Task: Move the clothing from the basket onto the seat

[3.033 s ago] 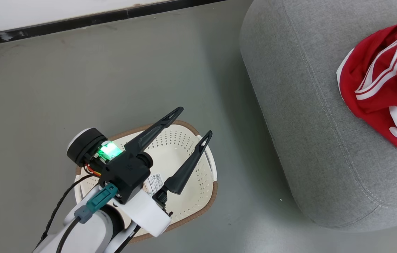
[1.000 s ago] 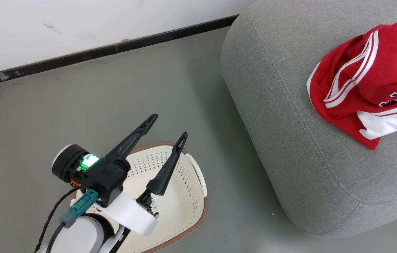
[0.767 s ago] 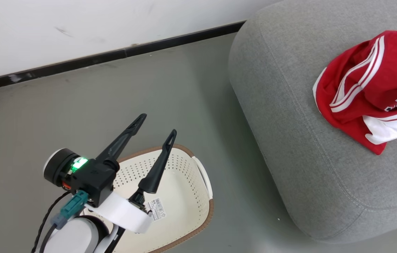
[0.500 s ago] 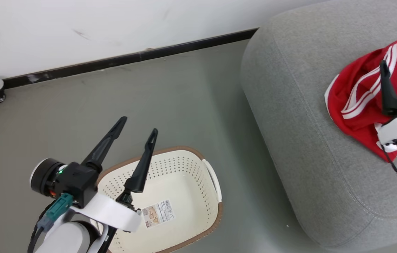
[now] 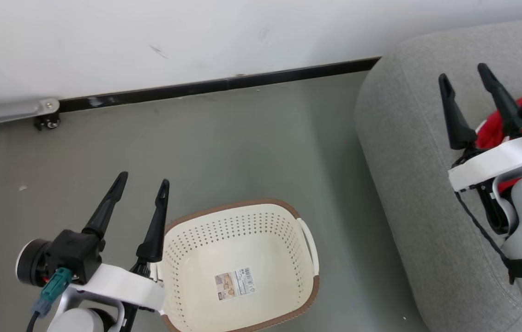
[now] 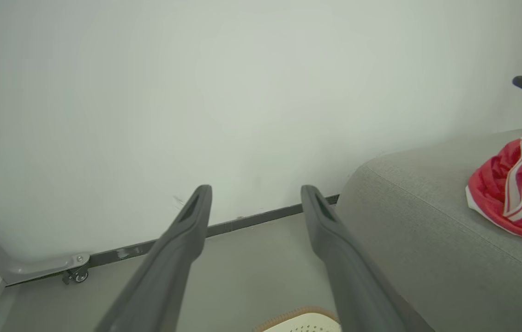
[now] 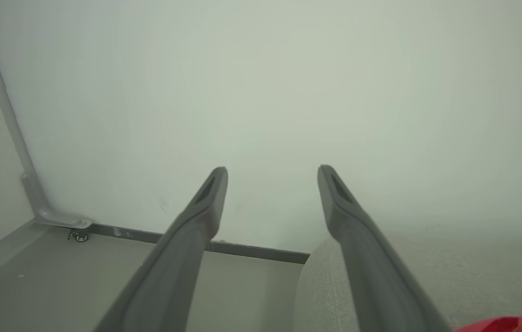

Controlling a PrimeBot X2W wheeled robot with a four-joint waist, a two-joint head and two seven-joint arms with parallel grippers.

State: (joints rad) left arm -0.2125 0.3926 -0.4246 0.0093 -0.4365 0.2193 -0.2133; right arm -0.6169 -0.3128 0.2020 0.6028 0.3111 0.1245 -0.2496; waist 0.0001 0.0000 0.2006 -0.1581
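Moved: left gripper (image 5: 143, 179) off the basket (image 5: 237, 204) to its left side, right gripper (image 5: 463, 74) up by the clothing (image 5: 491, 131) | hands: both spread wide, empty | clothing: on the seat (image 5: 408, 152), none in basket | tip: looks done; lift away without snagging clothes.

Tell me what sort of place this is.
Probably an indoor test room dressed as a living space: a grey sofa, a laundry basket on bare grey floor, and a plain white wall.

Red, white-striped clothing (image 6: 496, 196), grey seat (image 5: 404, 161)
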